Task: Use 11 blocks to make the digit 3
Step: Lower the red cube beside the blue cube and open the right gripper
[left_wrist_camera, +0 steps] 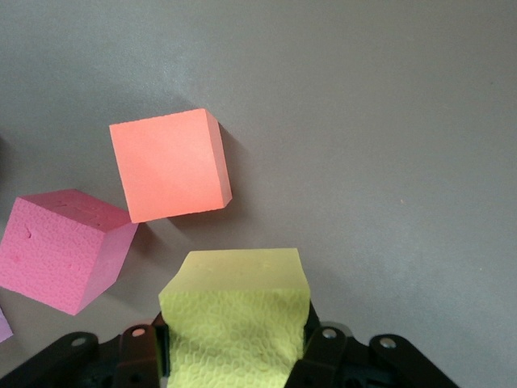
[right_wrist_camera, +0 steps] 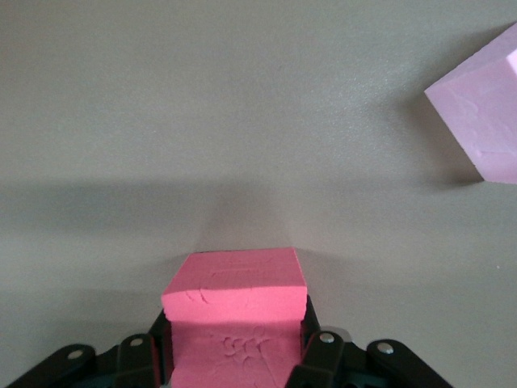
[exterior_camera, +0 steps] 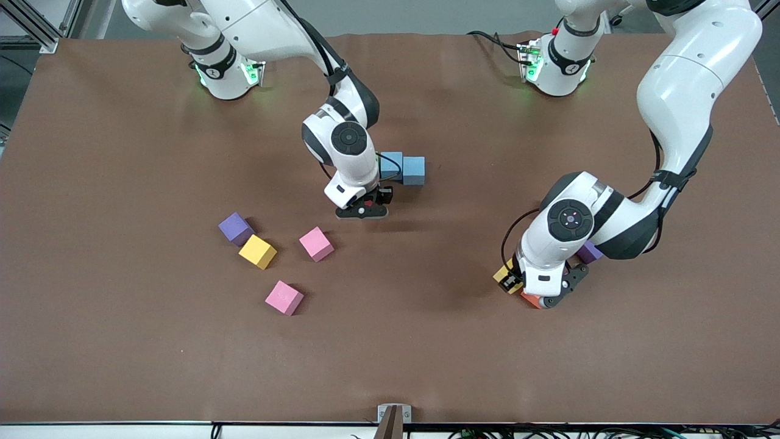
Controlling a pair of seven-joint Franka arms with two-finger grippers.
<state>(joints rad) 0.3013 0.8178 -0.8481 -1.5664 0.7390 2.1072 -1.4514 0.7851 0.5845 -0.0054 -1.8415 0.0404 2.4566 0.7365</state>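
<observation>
In the front view, the right gripper hangs over the middle of the table, and its own wrist hides what it carries. Beside it, two light blue blocks touch each other, and the arm partly covers one of them. Toward the right arm's end lie a purple block touching a yellow block, and two pink blocks apart from each other. The left gripper is raised at the left arm's end, and the arm hides most of the blocks there: only a yellow corner, an orange-red corner and a bit of purple show. In the left wrist view, the left gripper is clamped on a pale yellow block, cut off at the picture's edge. An orange-red block and a pink block lie near it on the table. In the right wrist view, the right gripper is clamped on a bright pink block. A pale pink block is cut off by the frame.
</observation>
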